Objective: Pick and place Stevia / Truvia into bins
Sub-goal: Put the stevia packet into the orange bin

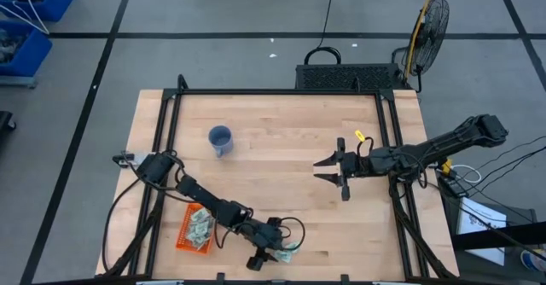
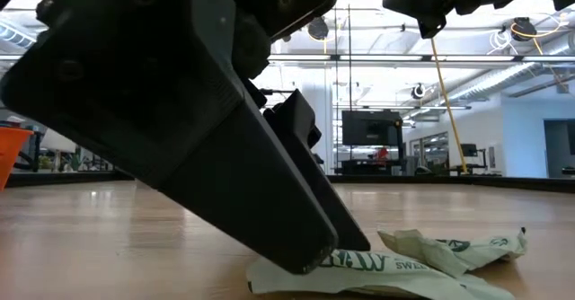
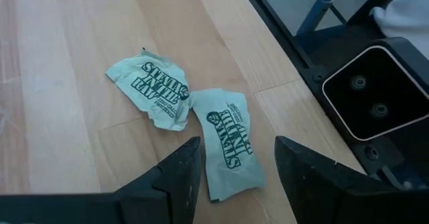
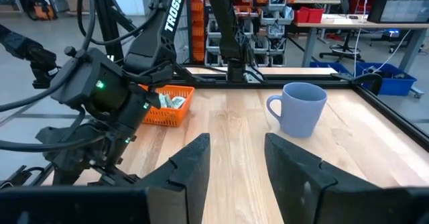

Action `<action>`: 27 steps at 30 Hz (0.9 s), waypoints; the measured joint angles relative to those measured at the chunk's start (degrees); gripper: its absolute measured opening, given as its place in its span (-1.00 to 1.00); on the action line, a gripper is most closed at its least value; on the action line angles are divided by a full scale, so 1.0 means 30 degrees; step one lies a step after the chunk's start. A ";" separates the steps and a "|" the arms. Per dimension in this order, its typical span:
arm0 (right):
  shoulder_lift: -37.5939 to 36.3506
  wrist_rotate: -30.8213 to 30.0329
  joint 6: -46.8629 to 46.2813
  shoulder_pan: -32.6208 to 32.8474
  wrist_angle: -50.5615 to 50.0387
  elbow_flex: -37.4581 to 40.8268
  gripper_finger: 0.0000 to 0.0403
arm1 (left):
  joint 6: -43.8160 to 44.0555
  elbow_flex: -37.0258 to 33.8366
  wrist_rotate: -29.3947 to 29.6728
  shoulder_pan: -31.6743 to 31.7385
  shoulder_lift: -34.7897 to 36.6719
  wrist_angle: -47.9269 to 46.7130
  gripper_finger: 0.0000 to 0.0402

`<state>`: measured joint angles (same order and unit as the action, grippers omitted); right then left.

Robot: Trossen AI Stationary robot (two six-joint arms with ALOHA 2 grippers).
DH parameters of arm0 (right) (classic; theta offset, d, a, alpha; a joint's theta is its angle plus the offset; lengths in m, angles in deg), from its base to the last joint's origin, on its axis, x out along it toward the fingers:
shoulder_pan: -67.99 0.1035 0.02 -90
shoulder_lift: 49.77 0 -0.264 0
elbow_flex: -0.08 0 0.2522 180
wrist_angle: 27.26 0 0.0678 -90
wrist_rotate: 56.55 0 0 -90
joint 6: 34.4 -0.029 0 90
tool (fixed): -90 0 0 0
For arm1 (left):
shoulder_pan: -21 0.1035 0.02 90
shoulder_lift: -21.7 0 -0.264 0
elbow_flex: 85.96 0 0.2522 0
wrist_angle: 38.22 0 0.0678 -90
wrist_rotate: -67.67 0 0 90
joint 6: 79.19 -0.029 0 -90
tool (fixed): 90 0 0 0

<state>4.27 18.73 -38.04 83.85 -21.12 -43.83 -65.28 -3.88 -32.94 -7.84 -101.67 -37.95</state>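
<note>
Two crumpled pale green sachets lie flat on the wood near the table's near edge: one [image 3: 153,90], the other [image 3: 231,150] [image 1: 287,253] [image 2: 422,255]. My left gripper [image 3: 238,143] [image 1: 271,258] [image 2: 332,251] is open and slants down over the second sachet, one finger on each side of it. The orange basket [image 1: 194,228] [image 4: 167,106] stands to the left and holds several sachets. My right gripper [image 1: 318,170] [image 4: 236,143] hangs open over mid-table, above the wood. My left gripper comes slanting down from above with open fingers astride the sachet's printed face [image 3: 234,140]. In the low view the near fingertip [image 2: 305,257] stands at the sachet's edge [image 2: 269,277]. Whether it touches the paper, I cannot tell.
A blue cup [image 1: 220,138] [image 4: 298,108] stands toward the far left of the table. A black camera box [image 3: 372,96] sits at the near edge, right beside the sachets. The black frame rails [image 1: 394,148] run along the table's sides. Bare wood lies between the two grippers.
</note>
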 joint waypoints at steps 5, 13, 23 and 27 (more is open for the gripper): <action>0.0000 0.0000 -0.0047 0.0000 0.0002 0.0000 -0.33 | 0.0001 -0.0007 0.0020 0.0078 -0.0015 -0.0061 -0.18; 0.0000 0.0000 -0.0065 0.0000 -0.0005 0.0000 -0.33 | -0.0076 -0.0038 -0.0457 0.0512 -0.0058 -0.0133 -0.88; 0.0000 0.0007 -0.0918 0.0000 -0.0298 -0.0007 -0.33 | -0.0612 -0.0073 0.0755 0.0426 0.4638 -0.5494 -0.98; 0.0000 0.0007 -0.0929 0.0000 -0.0581 -0.0007 -0.33 | 0.1911 -0.0117 0.4142 -0.0524 0.7779 -1.1967 -0.96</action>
<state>4.27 18.75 -40.83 83.85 -22.87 -43.85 -59.55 -4.23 -20.52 -9.41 -78.33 -73.85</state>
